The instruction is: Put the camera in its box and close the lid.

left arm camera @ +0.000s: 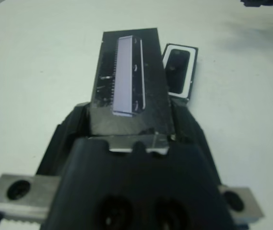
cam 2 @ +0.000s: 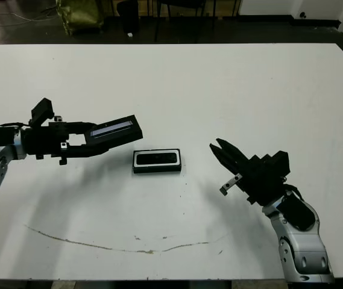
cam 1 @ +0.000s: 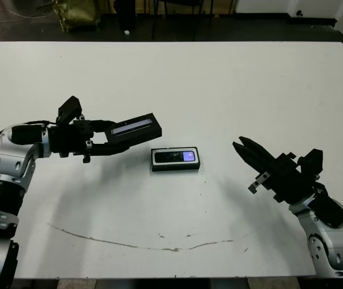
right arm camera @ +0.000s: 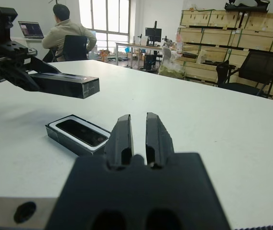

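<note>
— Where the white worktop [cam 1: 171, 78] fills the head views, what marks its surface?

— One thin, wavy brownish line [cam 1: 159, 245] runs along the near edge. Otherwise the surface carries only the box; beyond the far edge lies dark floor.

— How do the two arms sit?

— Each reaches in from its own side. The left pincer [cam 1: 118, 140] hovers above the worktop to the left of the box, its two black fingers clamped on the lid [cam 1: 136, 127], one on each long side of it. The right pincer [cam 1: 243, 148] hangs well to the right of the box, fingers drawn nearly together with a thin slit between them, holding nothing.

— And the lid itself?

— It is held clear of the surface, roughly level, with its pale lilac strip facing up and its free end pointing toward the box. It stands beside the box rather than over it, and the two do not touch.

— Where is the box?

— The box [cam 1: 175, 159] lies flat near the middle of the worktop, between the two pincers, uncovered, with its white lining showing as a border.

— And the camera?

— The camera [cam 1: 177, 156] lies inside the box, lengthwise, with its bluish-purple patch toward the right end.

— Anything beyond the worktop?

— In the right wrist view a person [right arm camera: 68, 34] sits with their back turned at a laptop [right arm camera: 30, 29], and wooden crates [right arm camera: 232, 33] line the far wall.
</note>
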